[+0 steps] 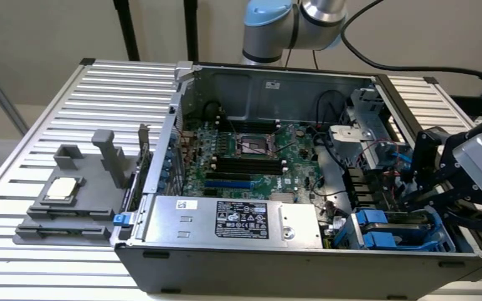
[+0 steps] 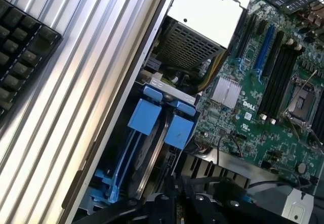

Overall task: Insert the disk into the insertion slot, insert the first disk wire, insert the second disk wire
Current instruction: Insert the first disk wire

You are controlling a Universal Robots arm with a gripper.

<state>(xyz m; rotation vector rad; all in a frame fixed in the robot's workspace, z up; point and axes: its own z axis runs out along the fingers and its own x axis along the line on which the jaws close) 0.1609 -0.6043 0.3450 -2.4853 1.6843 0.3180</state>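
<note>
Scene: open PC case (image 1: 308, 266) lying on a slatted metal table (image 1: 115, 88), motherboard (image 1: 250, 153) facing up.
End effector (image 1: 410, 202): at the exterior view's right, dipped into the case just above the back end of the insertion slot; fingers together. Can't tell if anything is pinched betw. them.
Insertion slot (image 1: 444, 236): grey-blue cage in the case corner nearest the cam, exterior view's right, just beside the power-supply box (image 1: 233, 219). Two bright blue tabs stick up at its left end.
Disk (image 2: 124, 163): blue carrier rails show inside the slot, running lengthwise under the end effector; it sits below and a little fwd of the fingertips, close.
Wires: thin blue cable (image 1: 398, 157) hangs near the end effector, behind the slot; its ends not traceable.
Hidden / unclear: disk's silver body and label mostly covered by cage and tabs; connector end lost behind the black fingers; contact betw. fingers and disk can't be judged.
Other: grey fixture block (image 1: 65, 200) on the table at the exterior view's left, well apart; keyboard (image 2: 20, 37) cut off at the wrist view's edge.
</note>
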